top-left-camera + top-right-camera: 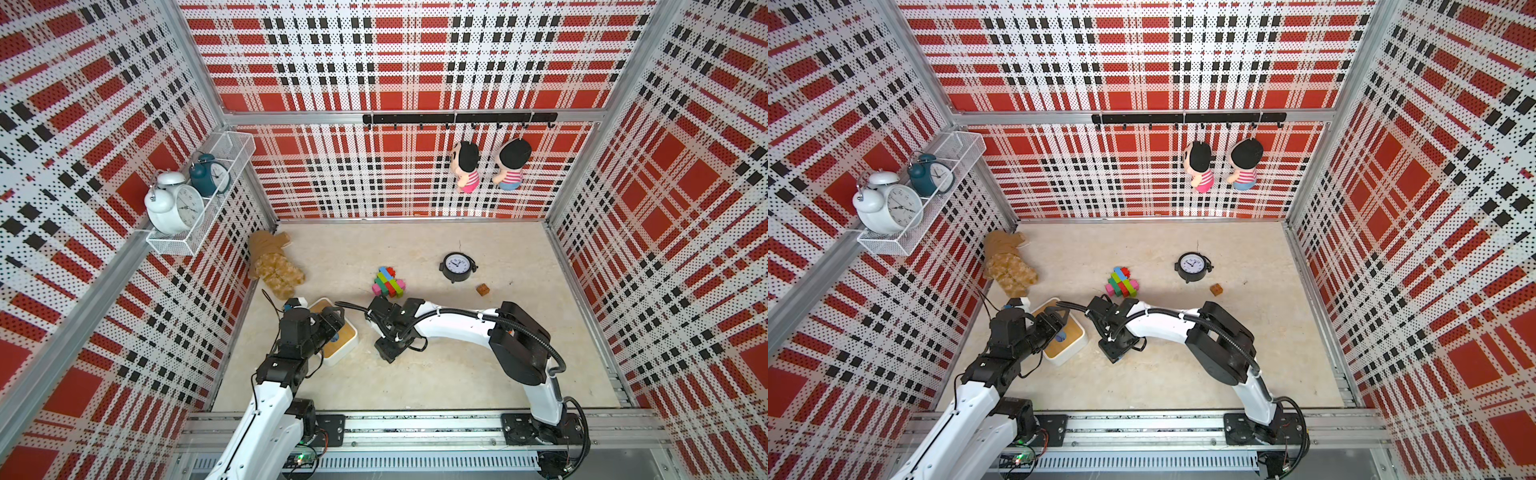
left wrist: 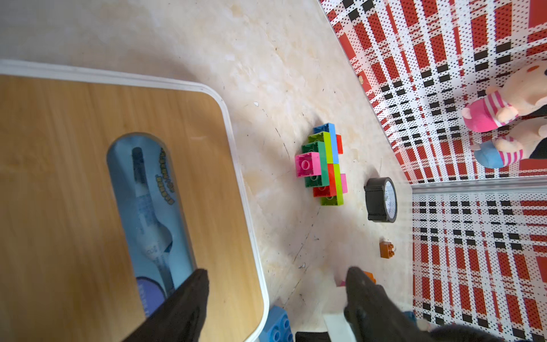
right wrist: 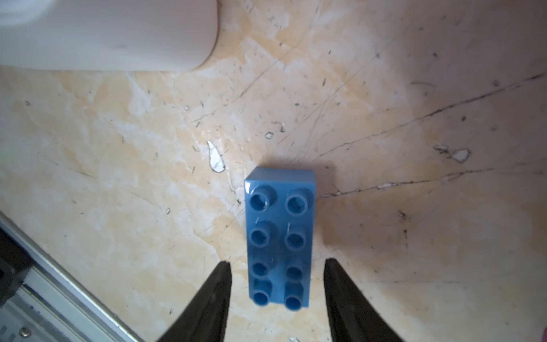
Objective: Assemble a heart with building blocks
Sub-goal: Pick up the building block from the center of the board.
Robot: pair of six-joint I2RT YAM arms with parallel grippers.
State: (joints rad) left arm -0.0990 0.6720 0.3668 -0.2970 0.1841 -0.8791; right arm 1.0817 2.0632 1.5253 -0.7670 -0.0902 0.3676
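A flat cluster of joined blocks (image 1: 388, 282) (image 1: 1122, 282) (image 2: 322, 165) in blue, green, red and pink lies mid-table. A loose blue eight-stud brick (image 3: 279, 237) (image 2: 276, 325) lies flat on the table beside the tissue box corner. My right gripper (image 3: 278, 262) (image 1: 376, 318) is open and straddles its near end, with a gap on each side. In both top views the arm hides this brick. My left gripper (image 2: 278, 272) (image 1: 334, 318) is open and empty, over the tissue box's edge. A small orange brick (image 1: 483, 289) (image 2: 387, 249) lies alone to the right.
A white tissue box (image 1: 347, 347) (image 2: 242, 165) with a wooden lid stands at the left, close to both grippers. A black clock (image 1: 457, 266) lies to the right of the blocks. A plush bear (image 1: 274, 266) lies in the back left corner. Two dolls (image 1: 465, 166) hang on the back wall.
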